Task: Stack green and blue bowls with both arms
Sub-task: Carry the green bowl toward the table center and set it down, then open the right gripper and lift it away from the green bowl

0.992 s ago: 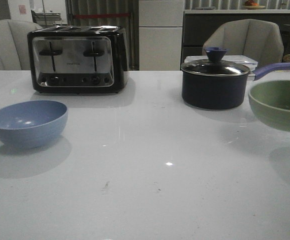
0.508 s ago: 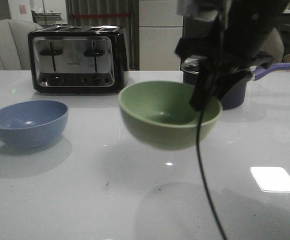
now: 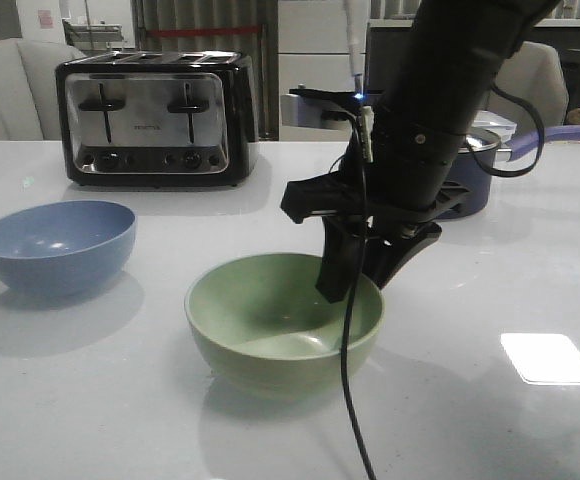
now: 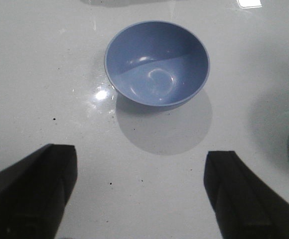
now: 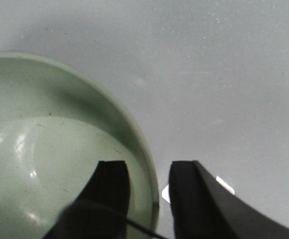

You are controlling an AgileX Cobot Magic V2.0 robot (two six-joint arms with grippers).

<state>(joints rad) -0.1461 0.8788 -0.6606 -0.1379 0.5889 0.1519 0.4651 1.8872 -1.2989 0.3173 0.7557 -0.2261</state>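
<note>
The green bowl's [image 3: 283, 320] rim sits between the right pincer's [image 5: 147, 186] fingers.

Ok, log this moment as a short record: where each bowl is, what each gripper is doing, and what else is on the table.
green bowl: on the table, centre front, rim between the right gripper's fingers
blue bowl: on the table at left, apart from the green one
right gripper: straddles the green bowl's rim
left gripper: open, hovers short of the blue bowl
stacked: not yet
behind: toaster, saucepan

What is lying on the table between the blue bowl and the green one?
Nothing: the front view shows only bare white table between the blue bowl and green bowl.
</note>
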